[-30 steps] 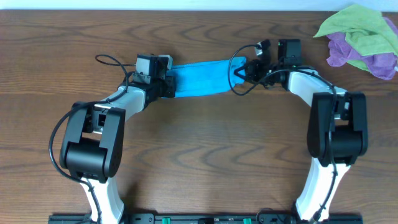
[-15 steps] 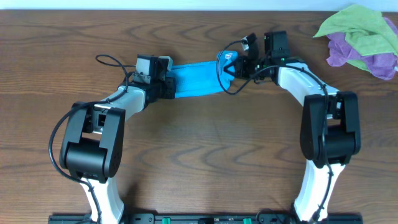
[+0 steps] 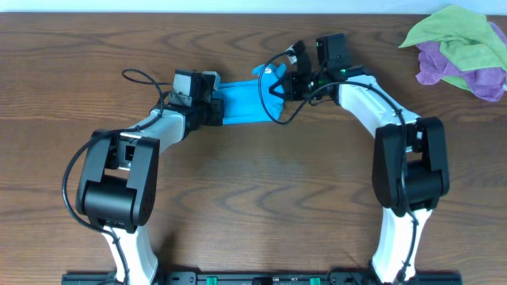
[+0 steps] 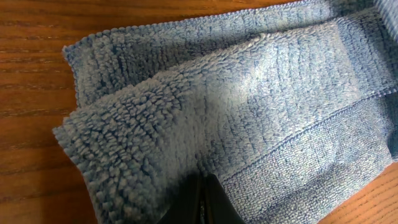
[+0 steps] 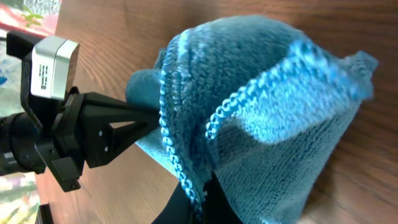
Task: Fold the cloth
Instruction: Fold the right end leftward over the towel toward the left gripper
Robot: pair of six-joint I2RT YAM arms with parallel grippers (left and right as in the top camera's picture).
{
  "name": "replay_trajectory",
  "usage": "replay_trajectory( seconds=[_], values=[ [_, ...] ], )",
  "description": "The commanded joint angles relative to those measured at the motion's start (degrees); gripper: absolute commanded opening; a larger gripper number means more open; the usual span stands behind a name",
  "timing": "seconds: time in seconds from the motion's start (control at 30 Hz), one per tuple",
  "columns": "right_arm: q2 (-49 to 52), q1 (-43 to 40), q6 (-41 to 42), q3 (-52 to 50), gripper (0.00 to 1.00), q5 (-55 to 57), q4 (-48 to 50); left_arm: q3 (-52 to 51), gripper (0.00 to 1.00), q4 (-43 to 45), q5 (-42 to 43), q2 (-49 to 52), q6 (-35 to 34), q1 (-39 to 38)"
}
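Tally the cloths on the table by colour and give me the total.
blue cloth: 1
green cloth: 1
purple cloth: 1
Total: 3

A robotics lab bench is indicated: a left arm (image 3: pixel 119 170) and a right arm (image 3: pixel 408 158), white and black, are mounted on a black rail (image 3: pixel 238 278) at the edge of a wood-grain table (image 3: pixel 253 198). Exposed cables (image 3: pixel 70 178) are looped along them, and spare green and purple cloths (image 3: pixel 459 47) are heaped in one corner.
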Motion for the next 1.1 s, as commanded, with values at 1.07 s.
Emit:
replay_trajectory(
  seconds=[1.07],
  values=[
    [-1.6, 6.7, -2.0, 1.7, 0.01, 1.7, 0.1, 5.0, 0.06, -1.2, -1.0, -5.5, 0.6, 1.0]
  ],
)
